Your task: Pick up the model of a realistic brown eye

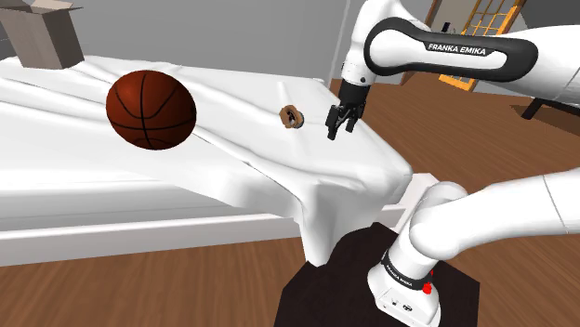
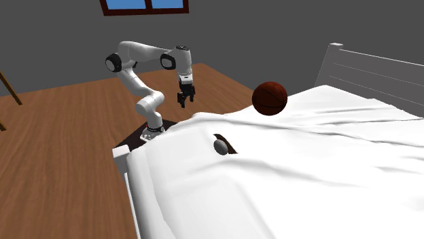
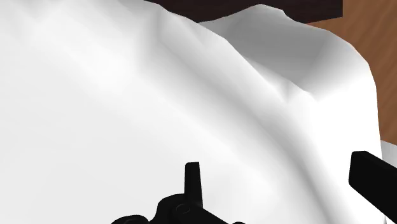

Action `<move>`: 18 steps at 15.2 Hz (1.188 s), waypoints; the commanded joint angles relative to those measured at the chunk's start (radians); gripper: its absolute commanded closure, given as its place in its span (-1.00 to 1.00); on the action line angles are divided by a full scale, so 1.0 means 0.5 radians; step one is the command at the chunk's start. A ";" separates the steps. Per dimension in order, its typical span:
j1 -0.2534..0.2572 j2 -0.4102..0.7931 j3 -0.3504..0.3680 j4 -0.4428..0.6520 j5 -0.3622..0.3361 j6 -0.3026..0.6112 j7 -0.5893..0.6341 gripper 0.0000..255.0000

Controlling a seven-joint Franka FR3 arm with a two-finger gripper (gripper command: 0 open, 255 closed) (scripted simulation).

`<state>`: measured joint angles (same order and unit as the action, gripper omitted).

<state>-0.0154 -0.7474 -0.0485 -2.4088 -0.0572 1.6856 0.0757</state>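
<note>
Left of centre in the shoulder view, a reddish-brown basketball [image 1: 151, 109] with black seams sat on the white sheet [image 1: 84, 158] that covered the bed [image 1: 139, 232], well in from the bed's near edge. Its bulk stood on the far side of the task's thing from the arm, not between the two.

To the ball's right and well apart from it, the eye model [image 1: 293, 117] lay on the sheet, in the part of the bed toward the corner by the stand [image 1: 316, 288]. It showed there as a small brown ring around a dark centre. From the second exterior view it looked pale grey and sat in a shallow dip of the cloth with a dark shade beside it.

A short stretch of rumpled sheet lay between the eye and the pincer [image 1: 340, 132], which hung near it on the right, pointed down and held above the cloth. In the wrist view its fingers [image 3: 193, 181] were spread wide, with bare sheet between them, and they pinched nothing.

Farther right, the white arm [image 1: 446, 46] bent over the bed's corner, where the sheet drooped toward the dark stand and the brown wooden floor [image 1: 139, 288]. The white headboard [image 2: 370, 71] rose at the bed's far end, at the second exterior view's right.
</note>
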 commanded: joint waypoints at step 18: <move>-0.200 1.338 -0.121 1.022 0.064 0.315 0.462 -1.00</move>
<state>-0.1122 -0.1172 -0.1064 -1.9265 -0.0289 1.8335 0.2886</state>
